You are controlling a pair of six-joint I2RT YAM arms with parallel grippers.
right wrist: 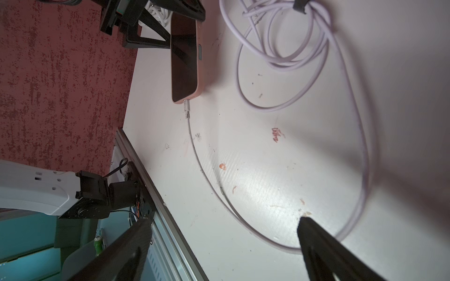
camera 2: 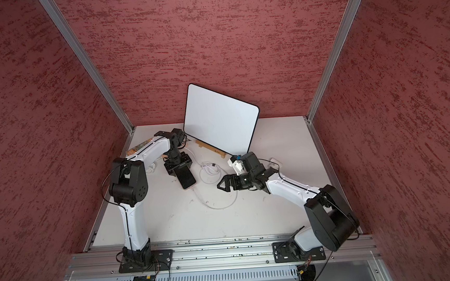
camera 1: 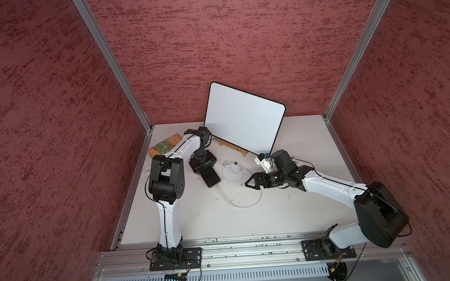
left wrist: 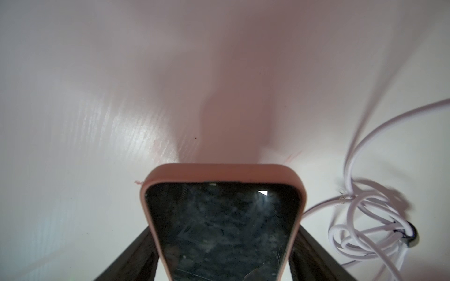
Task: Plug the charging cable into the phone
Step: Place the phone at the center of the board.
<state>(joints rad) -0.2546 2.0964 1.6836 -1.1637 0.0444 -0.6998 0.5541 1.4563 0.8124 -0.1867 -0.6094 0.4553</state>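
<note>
A slim black phone (camera 1: 210, 177) in a tan case is held up off the white table (camera 1: 277, 213), its far end clamped by the left end effector (camera 1: 205, 171). The thin white charging cable (right wrist: 192, 138) looks already seated in its near end. The right end effector (camera 1: 250, 183) hangs wide apart over the cable's loop. What seems left is a gentle release. No containers are visible.

Just left of frame centre, the left gripper (camera 2: 181, 170) has its jaws around the upper end of the phone (camera 2: 187, 179), which is held up off the white surface (camera 2: 170, 221). The charging cable (camera 2: 219, 207) meets the phone's lower end. To the right, the right gripper (camera 2: 220, 185) hovers with its jaws apart.
</note>
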